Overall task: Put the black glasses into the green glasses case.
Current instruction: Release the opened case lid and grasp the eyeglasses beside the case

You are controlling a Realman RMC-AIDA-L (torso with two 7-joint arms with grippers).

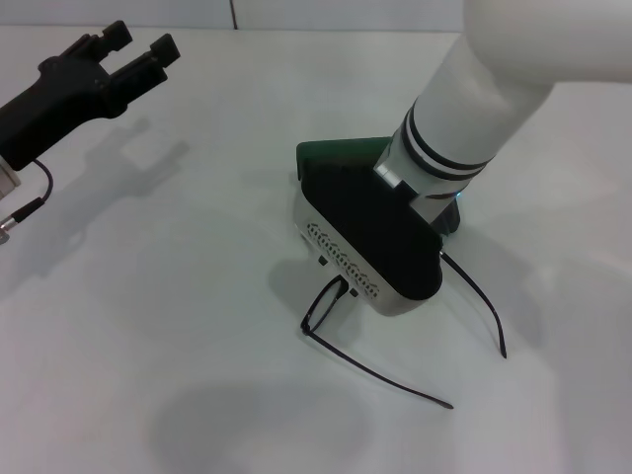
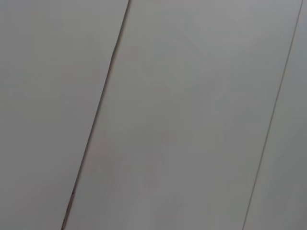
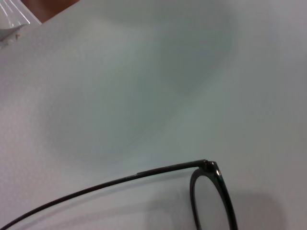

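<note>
Bright, even light (soft shadows below).

The head view looks forward and steeply down from above onto the white table. The right arm crosses the frame from the upper right to the centre. The left gripper sits in the upper left corner.

The left wrist view faces a plain pale surface crossed by thin dark seams; it shares nothing recognisable with the head view.

The right wrist view sits very close to the table, looking steeply down onto it. The black glasses fill its lower edge. The same black glasses lie below centre in the head view.
</note>
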